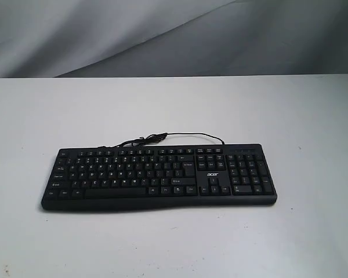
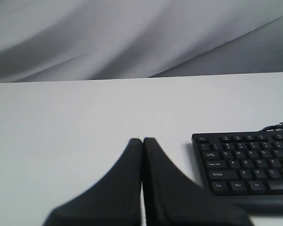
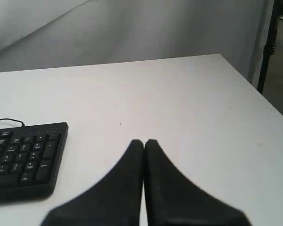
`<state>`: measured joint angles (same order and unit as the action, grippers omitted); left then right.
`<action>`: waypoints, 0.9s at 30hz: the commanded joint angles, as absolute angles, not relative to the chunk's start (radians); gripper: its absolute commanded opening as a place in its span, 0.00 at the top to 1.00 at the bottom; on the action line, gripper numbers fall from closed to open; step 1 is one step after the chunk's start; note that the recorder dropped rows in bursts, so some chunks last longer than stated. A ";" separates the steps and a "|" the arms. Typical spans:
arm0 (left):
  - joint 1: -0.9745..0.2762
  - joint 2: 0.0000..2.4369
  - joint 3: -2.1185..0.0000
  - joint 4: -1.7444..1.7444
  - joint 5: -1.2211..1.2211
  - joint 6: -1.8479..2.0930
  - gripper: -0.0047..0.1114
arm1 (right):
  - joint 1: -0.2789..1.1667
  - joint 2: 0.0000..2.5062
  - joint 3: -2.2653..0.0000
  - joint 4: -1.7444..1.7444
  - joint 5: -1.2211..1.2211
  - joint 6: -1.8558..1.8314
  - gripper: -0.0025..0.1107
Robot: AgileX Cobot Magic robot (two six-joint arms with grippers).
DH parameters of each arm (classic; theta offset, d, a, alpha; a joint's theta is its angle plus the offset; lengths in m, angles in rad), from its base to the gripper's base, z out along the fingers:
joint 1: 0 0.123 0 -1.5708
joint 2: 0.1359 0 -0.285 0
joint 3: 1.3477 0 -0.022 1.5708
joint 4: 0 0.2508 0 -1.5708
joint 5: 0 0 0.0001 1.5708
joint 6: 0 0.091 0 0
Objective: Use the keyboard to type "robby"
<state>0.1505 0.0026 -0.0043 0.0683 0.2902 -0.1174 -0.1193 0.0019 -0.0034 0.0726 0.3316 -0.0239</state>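
The black keyboard [image 1: 159, 175] lies flat on the white table, its thin black cable [image 1: 162, 137] looping behind it and a white logo near the arrow keys. Neither arm shows in the exterior view. In the left wrist view my left gripper [image 2: 142, 140] is shut with nothing in it, above bare table beside the keyboard's [image 2: 245, 162] Esc and Ctrl end. In the right wrist view my right gripper [image 3: 143, 141] is shut and empty too, over bare table off the keyboard's [image 3: 26, 157] number pad end.
The white table [image 1: 174, 110] stretches wide around the keyboard, with a grey draped backdrop [image 1: 162, 35] behind it. The table's side edge [image 3: 247, 87] and a dark stand leg [image 3: 269, 42] beyond it show in the right wrist view.
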 commanded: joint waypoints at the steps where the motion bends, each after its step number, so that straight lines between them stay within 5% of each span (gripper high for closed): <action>1: 0.152 0.000 0.000 0.060 0.286 -0.121 0.96 | -0.115 0.000 0.000 0.067 0.332 -0.023 0.98; 21: 0.152 0.000 0.000 0.060 0.286 -0.121 0.96 | -0.116 0.000 0.000 0.051 0.130 -0.023 0.98; 27: 0.152 0.000 0.000 0.060 0.286 -0.121 0.96 | -0.116 0.000 0.000 0.063 -0.152 -0.023 0.98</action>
